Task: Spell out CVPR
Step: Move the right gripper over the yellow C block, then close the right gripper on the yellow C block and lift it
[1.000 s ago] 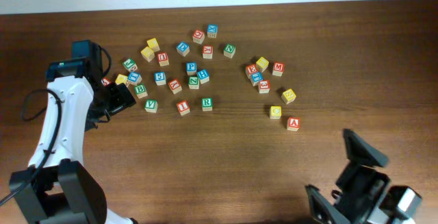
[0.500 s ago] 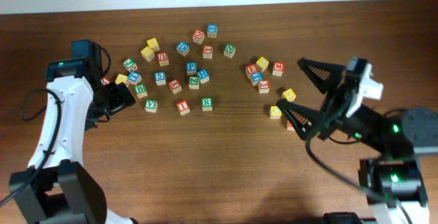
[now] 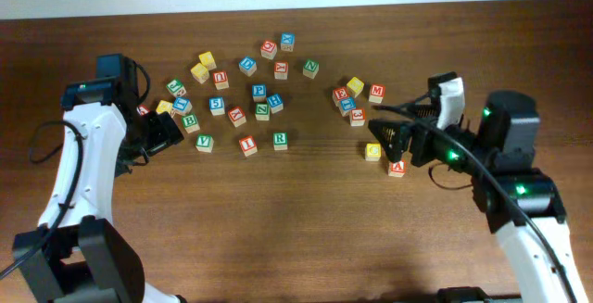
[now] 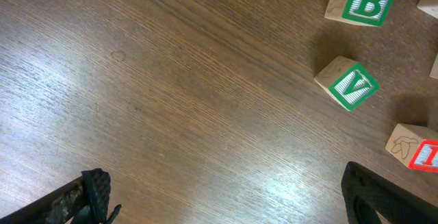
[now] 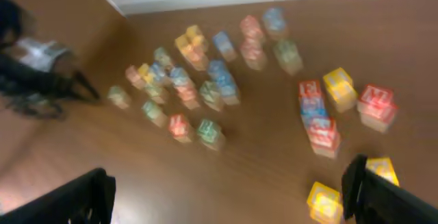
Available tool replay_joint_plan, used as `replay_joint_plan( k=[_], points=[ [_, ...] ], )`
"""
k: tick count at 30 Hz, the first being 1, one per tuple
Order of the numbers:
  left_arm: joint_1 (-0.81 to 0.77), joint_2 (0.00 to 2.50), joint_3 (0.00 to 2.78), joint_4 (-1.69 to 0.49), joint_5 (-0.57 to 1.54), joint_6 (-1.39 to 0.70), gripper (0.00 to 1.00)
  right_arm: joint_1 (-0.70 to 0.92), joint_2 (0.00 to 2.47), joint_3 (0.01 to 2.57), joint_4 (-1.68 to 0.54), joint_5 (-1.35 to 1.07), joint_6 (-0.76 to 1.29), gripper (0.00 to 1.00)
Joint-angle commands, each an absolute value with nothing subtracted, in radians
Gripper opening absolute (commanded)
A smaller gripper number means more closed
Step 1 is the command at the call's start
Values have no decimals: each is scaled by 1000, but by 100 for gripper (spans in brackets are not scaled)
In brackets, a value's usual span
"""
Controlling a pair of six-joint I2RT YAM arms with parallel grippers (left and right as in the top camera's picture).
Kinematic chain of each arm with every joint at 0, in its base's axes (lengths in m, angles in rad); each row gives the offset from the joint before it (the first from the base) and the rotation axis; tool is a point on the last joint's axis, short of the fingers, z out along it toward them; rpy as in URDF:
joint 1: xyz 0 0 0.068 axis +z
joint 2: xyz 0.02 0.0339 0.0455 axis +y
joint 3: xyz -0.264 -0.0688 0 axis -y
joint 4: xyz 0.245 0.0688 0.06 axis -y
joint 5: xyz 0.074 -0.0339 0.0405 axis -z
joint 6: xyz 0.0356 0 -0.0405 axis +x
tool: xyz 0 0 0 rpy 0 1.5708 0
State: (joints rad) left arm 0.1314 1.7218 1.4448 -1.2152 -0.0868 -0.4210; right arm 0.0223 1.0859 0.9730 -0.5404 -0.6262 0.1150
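Wood table (image 3: 296,238) fills the overhead view, with letter cubes scattered over its upper half. At far left the left gripper (image 3: 163,133) hangs low at the left edge of the main cluster. In its wrist view the fingers (image 4: 92,195) sit in opposite bottom corners, spread wide, with only bare table between them.

Just right of that gripper lies the V (image 3: 204,142), green face up, at the lower left of the cluster and touching no other cube. A green B (image 3: 190,121) sits near it, up and to the left. A red I (image 3: 247,144) comes next to the right, then the R (image 3: 280,139) just beside it, so V, I and R make a loose row along the cluster's lower edge. The P (image 3: 259,91) is higher up, in the middle of the cluster, with other cubes close around it.

Well apart to the right, the yellow C (image 3: 372,151) lies below a smaller group, with a red A (image 3: 397,166) near its lower right. The right gripper (image 3: 389,137) hangs just beside the C, up and to the right; it is high above the table and does not touch the cube. Its wrist view is blurred and the letters are unreadable, but the fingers (image 5: 85,196) stand wide apart and hold nothing.
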Motion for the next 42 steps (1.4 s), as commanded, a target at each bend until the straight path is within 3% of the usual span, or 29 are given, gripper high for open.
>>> replay_joint_plan(
  k=[1,4,8,10,12,15,19,22,33,39,42],
  points=[
    [134,1700,1458,-1217,-92,-437,99,101,1188,1081,-659,-387,56,98],
    [134,1700,1458,-1217,-92,-437,99,168,1343,1166,-770,-374,60,98],
    [134,1700,1458,-1217,-92,-437,99,191,1443,1169,-740,-724,60,98],
    [134,1700,1458,-1217,-92,-437,99,192,1464,1169,-690,-773,60,98],
    [134,1700,1458,-1217,-92,-437,99,192,1482,1169,-673,-659,156,100],
    [134,1700,1458,-1217,-92,-437,99,205,1498,1169,-688,-386,309,94],
    [134,1700,1458,-1217,-92,-437,99,318,1534,1169,-670,-4,427,79],
    [134,1700,1458,-1217,-92,-437,99,380,1635,1169,-683,187,496,79],
    [134,1700,1458,-1217,-92,-437,99,366,1822,1168,-706,188,503,79],
    [134,1700,1458,-1217,-92,-437,99,339,1839,1168,-688,36,419,79],
    [134,1700,1458,-1217,-92,-437,99,318,1839,1168,-688,36,419,72]
  ],
)
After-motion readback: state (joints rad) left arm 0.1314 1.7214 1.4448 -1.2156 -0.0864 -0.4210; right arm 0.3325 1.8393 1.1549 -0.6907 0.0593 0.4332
